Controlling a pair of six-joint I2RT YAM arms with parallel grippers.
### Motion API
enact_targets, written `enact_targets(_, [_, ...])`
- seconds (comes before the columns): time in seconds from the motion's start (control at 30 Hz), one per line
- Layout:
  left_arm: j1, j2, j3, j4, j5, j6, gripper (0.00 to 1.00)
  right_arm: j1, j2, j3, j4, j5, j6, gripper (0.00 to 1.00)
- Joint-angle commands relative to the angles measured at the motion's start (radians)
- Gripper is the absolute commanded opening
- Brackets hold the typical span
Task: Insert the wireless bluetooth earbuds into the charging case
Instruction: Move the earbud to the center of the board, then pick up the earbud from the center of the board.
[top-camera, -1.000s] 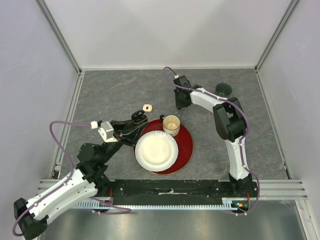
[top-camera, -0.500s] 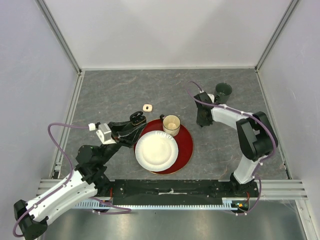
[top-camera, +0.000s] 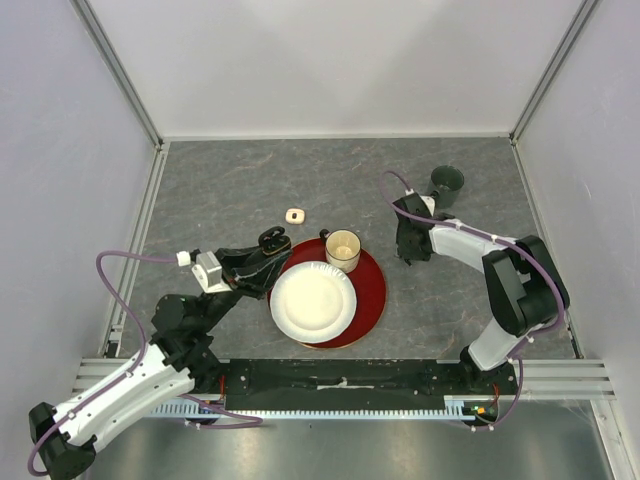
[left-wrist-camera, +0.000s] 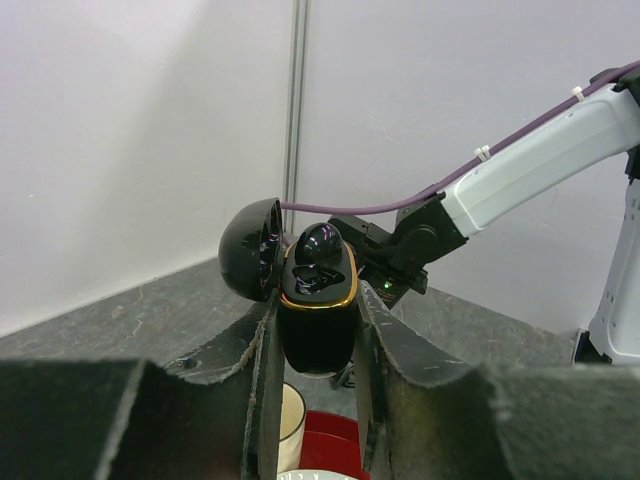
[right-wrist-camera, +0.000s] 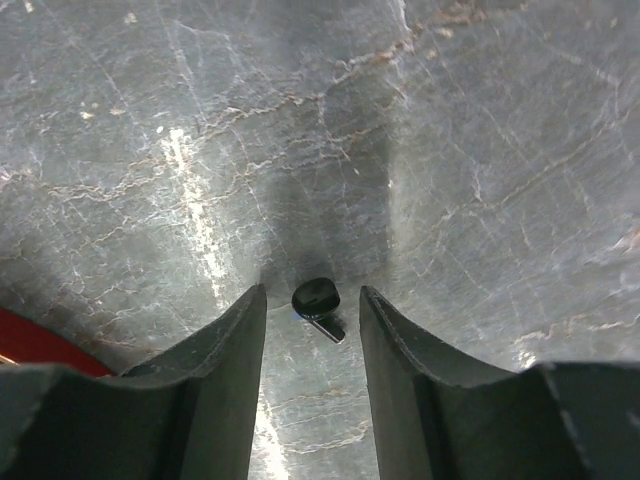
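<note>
The left gripper (left-wrist-camera: 315, 330) is clamped on the glossy black, gold-rimmed charging case (left-wrist-camera: 318, 300), upright between its fingers with the domed lid swung open. One dark bud (left-wrist-camera: 320, 245) looks seated inside. The right gripper (right-wrist-camera: 312, 292) stands part-open, holding nothing, with a small black stemmed plastic earbud (right-wrist-camera: 318, 300) lying loose between its fingers, so picking and inserting are left. Beneath them lies the grey marbled tabletop (right-wrist-camera: 450, 150), inside pale walls (top-camera: 330, 60).

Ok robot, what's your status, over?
Left hand shut on glossy black egg-shaped charging case, lid open. Right hand open, straddling tiny black stemmed earbud on grey table. Nothing in the way.
</note>
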Motion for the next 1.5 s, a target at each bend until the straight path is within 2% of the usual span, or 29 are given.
enact_targets(0.0, [0.002,-0.024,-0.01,0.048,0.001,0.001,0.02,-0.003,0.008,0.055,0.003,0.019,-0.162,0.49])
enact_targets(0.07, [0.002,-0.033,-0.016,0.047,-0.007,0.001,0.02,-0.011,0.017,0.052,0.009,-0.019,-0.239,0.49])
enact_targets(0.17, [0.002,-0.036,-0.016,0.042,-0.007,0.006,0.02,-0.019,0.019,0.038,0.025,-0.083,-0.23,0.49])
enact_targets(0.53, [0.002,-0.027,-0.017,0.041,-0.012,0.009,0.02,-0.037,0.027,0.006,0.025,-0.125,-0.227,0.46])
enact_targets(0.8, [0.002,-0.021,-0.014,0.041,-0.01,0.006,0.02,-0.057,0.031,-0.017,0.051,-0.131,-0.227,0.45])
enact_targets(0.97, [0.002,-0.016,-0.013,0.041,-0.01,0.001,0.02,-0.056,0.034,-0.02,0.051,-0.143,-0.23,0.38])
enact_targets(1.27, [0.002,-0.019,-0.013,0.039,-0.007,-0.006,0.02,-0.056,0.033,-0.017,0.042,-0.14,-0.225,0.33])
enact_targets(1.47, [0.001,-0.024,-0.01,0.028,-0.006,-0.014,0.02,-0.056,0.028,-0.011,0.023,-0.13,-0.21,0.33])
